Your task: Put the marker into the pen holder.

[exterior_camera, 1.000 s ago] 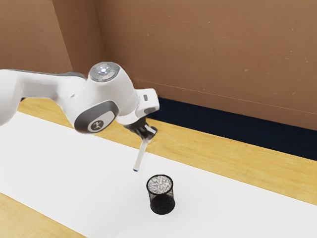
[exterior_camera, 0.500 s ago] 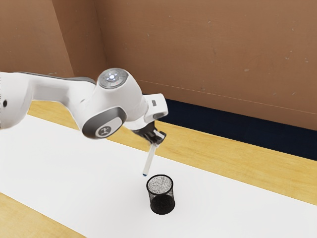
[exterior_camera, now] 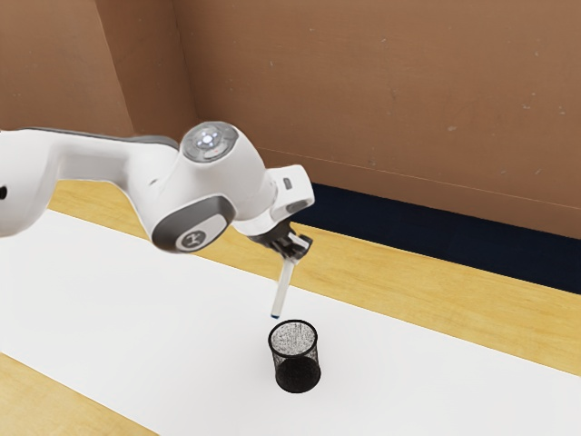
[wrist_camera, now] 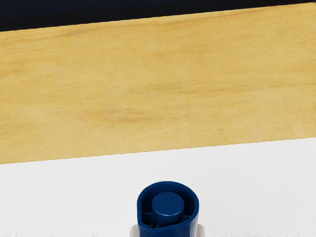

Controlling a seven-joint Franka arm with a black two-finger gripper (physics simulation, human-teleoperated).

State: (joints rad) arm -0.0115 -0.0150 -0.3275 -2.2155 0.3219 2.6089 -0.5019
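Observation:
My gripper (exterior_camera: 291, 251) is shut on the upper end of a white marker (exterior_camera: 283, 289), at the upper left of the pen holder in the exterior view. The marker hangs down at a slight tilt, its dark blue lower tip just above and beside the holder's rim in that view. Black mesh forms the round pen holder (exterior_camera: 297, 371), which stands upright with its mouth up. In the wrist view the marker's blue end (wrist_camera: 168, 207) faces the camera at the lower edge.
A white strip (exterior_camera: 136, 318) runs across the wooden table (exterior_camera: 436, 304) beneath the holder. Beyond the table lies a dark blue band (exterior_camera: 454, 239) at the foot of a brown wall (exterior_camera: 381, 91).
Carrying the marker, my gripper has moved toward the exterior view's right and closer to the pen holder. The marker's tip dipped, then rose slightly. The holder stayed put.

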